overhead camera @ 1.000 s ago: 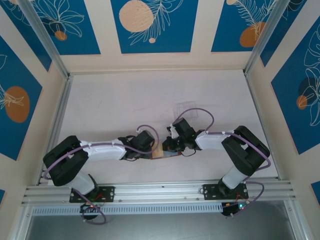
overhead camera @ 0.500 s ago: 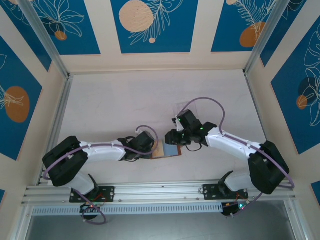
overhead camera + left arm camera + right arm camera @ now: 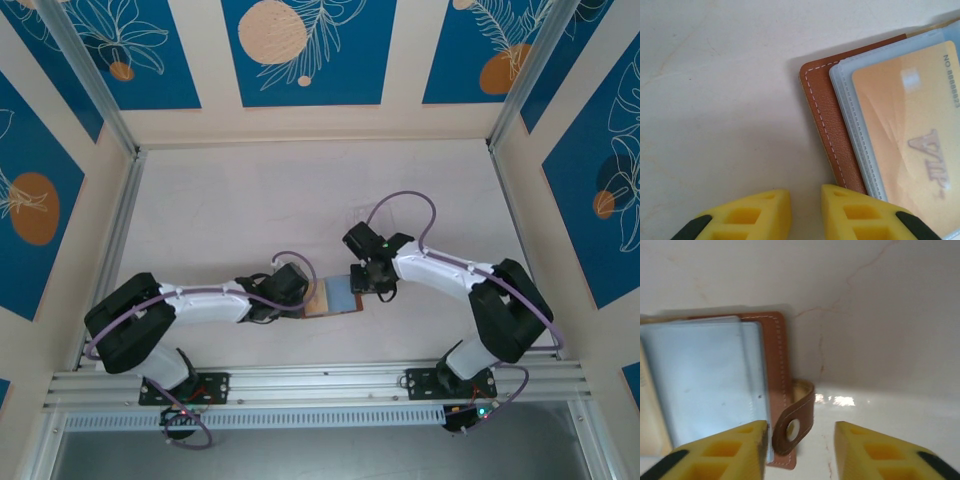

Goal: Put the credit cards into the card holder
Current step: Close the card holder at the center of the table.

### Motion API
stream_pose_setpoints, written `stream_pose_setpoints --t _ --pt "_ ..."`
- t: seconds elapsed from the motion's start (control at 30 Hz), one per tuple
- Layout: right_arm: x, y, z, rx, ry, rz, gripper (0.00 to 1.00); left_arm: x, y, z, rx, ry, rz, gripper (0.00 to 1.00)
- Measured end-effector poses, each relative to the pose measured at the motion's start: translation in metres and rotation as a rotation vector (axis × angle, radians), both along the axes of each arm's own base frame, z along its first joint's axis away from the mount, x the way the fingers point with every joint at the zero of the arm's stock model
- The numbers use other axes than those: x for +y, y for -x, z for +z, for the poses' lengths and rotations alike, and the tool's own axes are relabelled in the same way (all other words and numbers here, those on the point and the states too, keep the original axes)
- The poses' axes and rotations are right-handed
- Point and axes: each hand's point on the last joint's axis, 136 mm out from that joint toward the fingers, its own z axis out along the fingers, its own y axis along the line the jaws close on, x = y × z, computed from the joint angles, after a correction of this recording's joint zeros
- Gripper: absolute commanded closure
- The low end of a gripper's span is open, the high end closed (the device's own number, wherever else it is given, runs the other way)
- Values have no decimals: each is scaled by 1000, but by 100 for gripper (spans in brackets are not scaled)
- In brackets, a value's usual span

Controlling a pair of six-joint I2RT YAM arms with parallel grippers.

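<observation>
Holder [image 3: 340, 298] lies open, one card [image 3: 910, 135] sleeved; left jaws, barely parted, empty, should pin its edge while right jaws, open and empty, grip its strap.

credit card [image 3: 905, 135] in card holder [image 3: 821, 107], "VIP"; along its edge, "NO 8888…"

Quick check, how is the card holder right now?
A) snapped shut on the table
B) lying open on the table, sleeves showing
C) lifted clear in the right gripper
B: the card holder lies open flat, clear sleeves exposed, snap strap loose between the right gripper and its parted fingers.
</observation>
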Motion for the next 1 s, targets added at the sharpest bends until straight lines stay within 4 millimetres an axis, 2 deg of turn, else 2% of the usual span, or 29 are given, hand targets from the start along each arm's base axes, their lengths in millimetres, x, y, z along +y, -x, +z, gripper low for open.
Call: stream_pose_setpoints --t 0.1,0.23,0.3,0.47,0.6,0.67,0.77,0.83,0.9,1.0 --pt "-4 1 -2 5 27 -1 99 0 0 1 -2 3 -2 76" --pt "-2 0 7 -15 6 11 100 -2 1 2 -19 -22 -27 76" --pt "5 1 21 -36 -54 27 100 -4 1 1 -21 -45 -39 76" --pt "39 -1 65 -96 -285 72 100 -5 0 1 -6 -74 -43 76" --pt "69 -1 81 -81 -458 95 100 -6 0 0 5 -81 -33 76" --pt "87 -1 81 -56 -537 101 100 -5 0 0 8 -76 -20 74" --pt "112 3 70 1 -624 110 100 -5 0 0 5 -59 -5 72" --pt "119 6 65 31 -652 113 100 -5 0 0 3 -51 4 70" --pt "135 7 65 57 -748 103 100 -3 0 -1 -2 -25 28 68" --pt "149 9 51 115 -825 78 100 -3 -2 0 -19 35 71 63"
